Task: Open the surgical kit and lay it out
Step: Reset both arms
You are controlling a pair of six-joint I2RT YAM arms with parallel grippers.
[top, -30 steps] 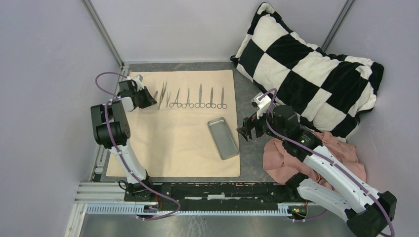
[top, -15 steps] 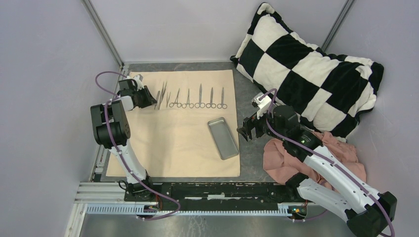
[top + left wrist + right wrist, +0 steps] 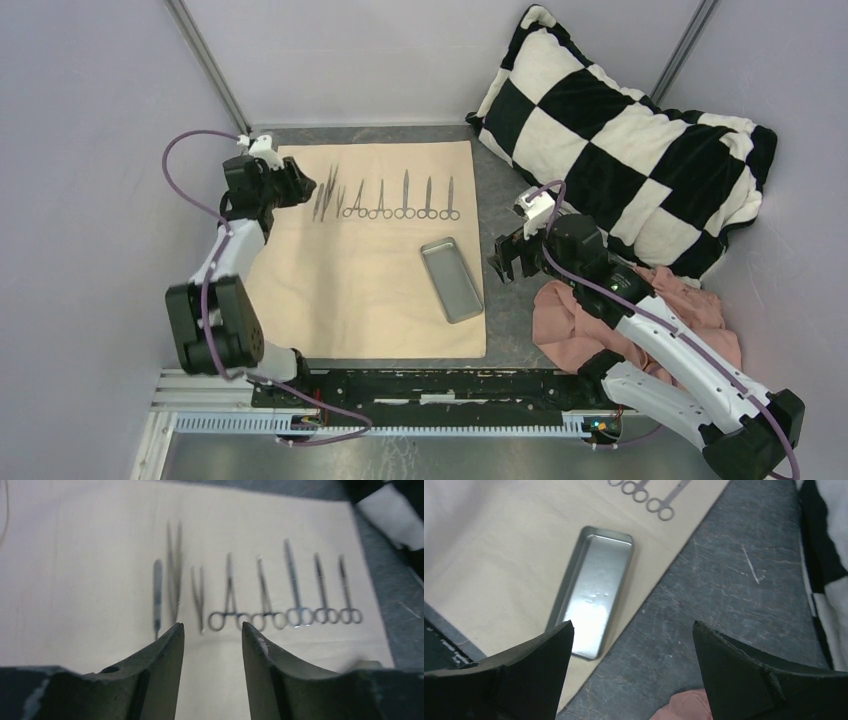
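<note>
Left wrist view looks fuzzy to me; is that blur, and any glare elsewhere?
Left wrist view: the steel instruments are soft, out of focus. Right wrist view: sharp, with a bright glare patch on the metal tray. Top view: even light.

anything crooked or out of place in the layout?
Minor only. The small grey rectangular metal tray lies skewed near the right edge of the beige cloth wrap, not square with the row of slim silver steel instruments. No damage or spill visible.
</note>
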